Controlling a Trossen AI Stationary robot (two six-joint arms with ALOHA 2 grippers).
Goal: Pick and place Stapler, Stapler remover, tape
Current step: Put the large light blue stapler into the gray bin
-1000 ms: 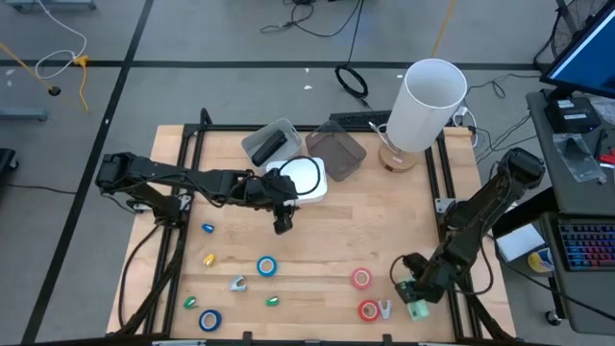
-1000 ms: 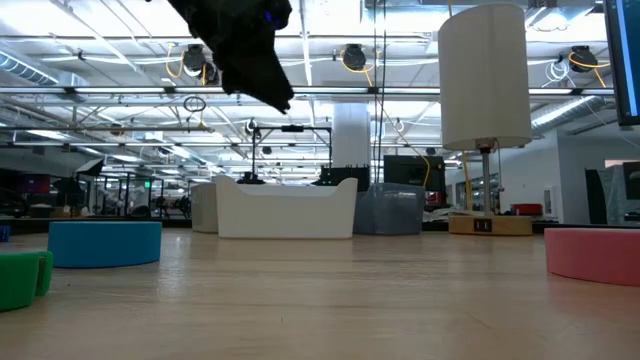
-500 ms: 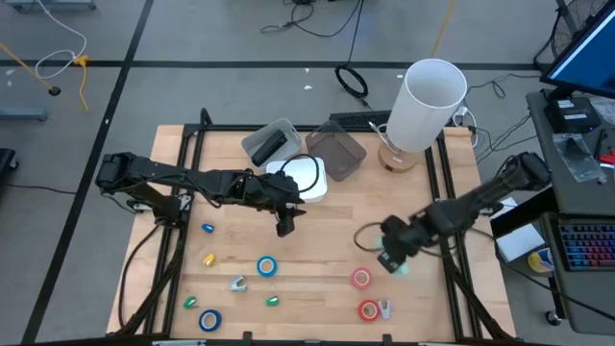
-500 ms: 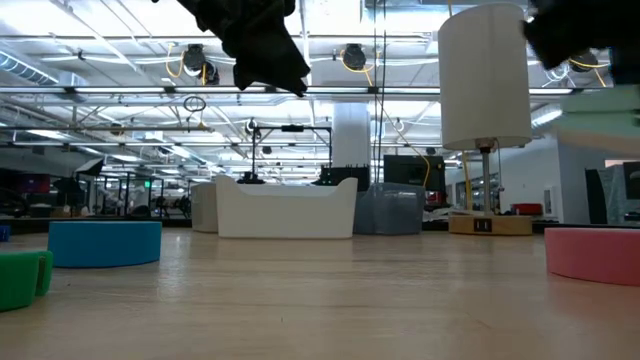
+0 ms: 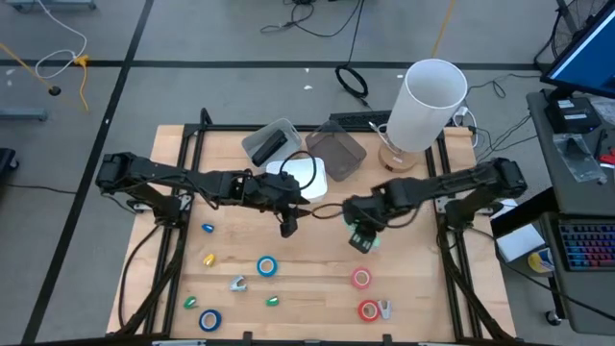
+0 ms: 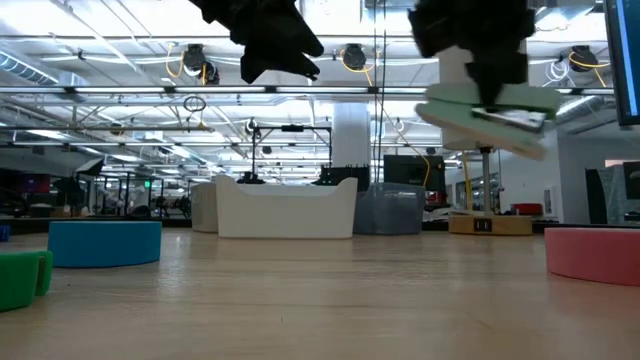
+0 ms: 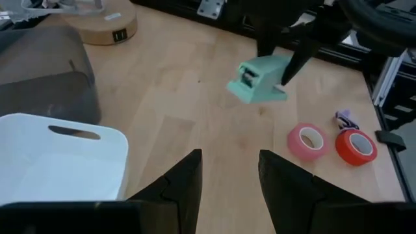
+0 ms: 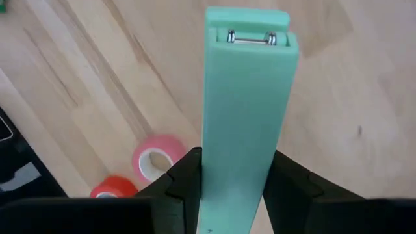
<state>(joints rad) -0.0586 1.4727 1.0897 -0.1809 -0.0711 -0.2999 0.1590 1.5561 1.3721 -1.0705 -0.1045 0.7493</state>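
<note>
My right gripper is shut on a mint-green stapler that hangs above the middle of the table. My left gripper hovers open and empty beside the white bin, left of the stapler. Two blue tape rolls lie flat near the front left. A pink tape roll and a red one lie at the front right. A small purple piece, perhaps the stapler remover, lies against the red roll. My right gripper pinches the stapler's two long sides between its two fingers. The fingers come steeply from above and lie across the stapler. The stapler hangs clear of the table, slightly tilted, its staple end pointing away from the wrist.
Behind the white bin stand a grey bin with a dark object and a dark translucent bin. A lamp with a tall white shade stands at the far right. Small yellow, green and blue lumps and a silver piece lie at the front left.
My right gripper has carried the stapler from the table's near right corner up and toward the middle of the table, rolling its wrist on the way. The stapler stays held clear of the table. My left gripper has tipped up a little, in place.
</note>
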